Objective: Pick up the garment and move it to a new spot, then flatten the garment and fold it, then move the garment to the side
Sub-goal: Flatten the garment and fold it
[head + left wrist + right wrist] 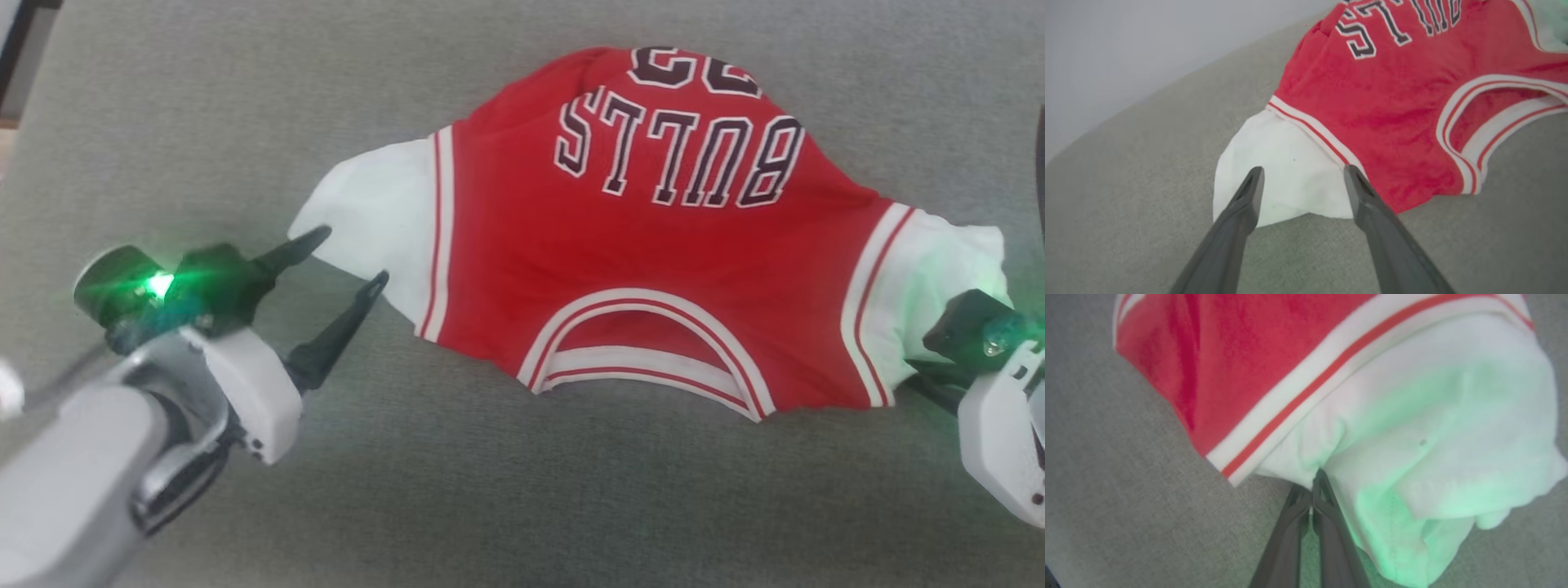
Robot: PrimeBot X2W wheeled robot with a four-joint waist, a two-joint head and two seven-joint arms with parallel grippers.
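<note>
Grey surface (522, 490) bears the garment (653, 269), white end at spread left hand (354, 255).

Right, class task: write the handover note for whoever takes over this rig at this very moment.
Left gripper: open, one finger on each side of the left white panel, not closed on it.
Right gripper: shut, apparently pinching the bunched right white panel.
Red soft-fabric garment with white end panels, striped trim and black white-outlined lettering: spread on the grey fabric surface, rumpled.
Done: no fold yet. Whether it was already relocated cannot be told.
Left: flatten, fold, move aside.
</note>
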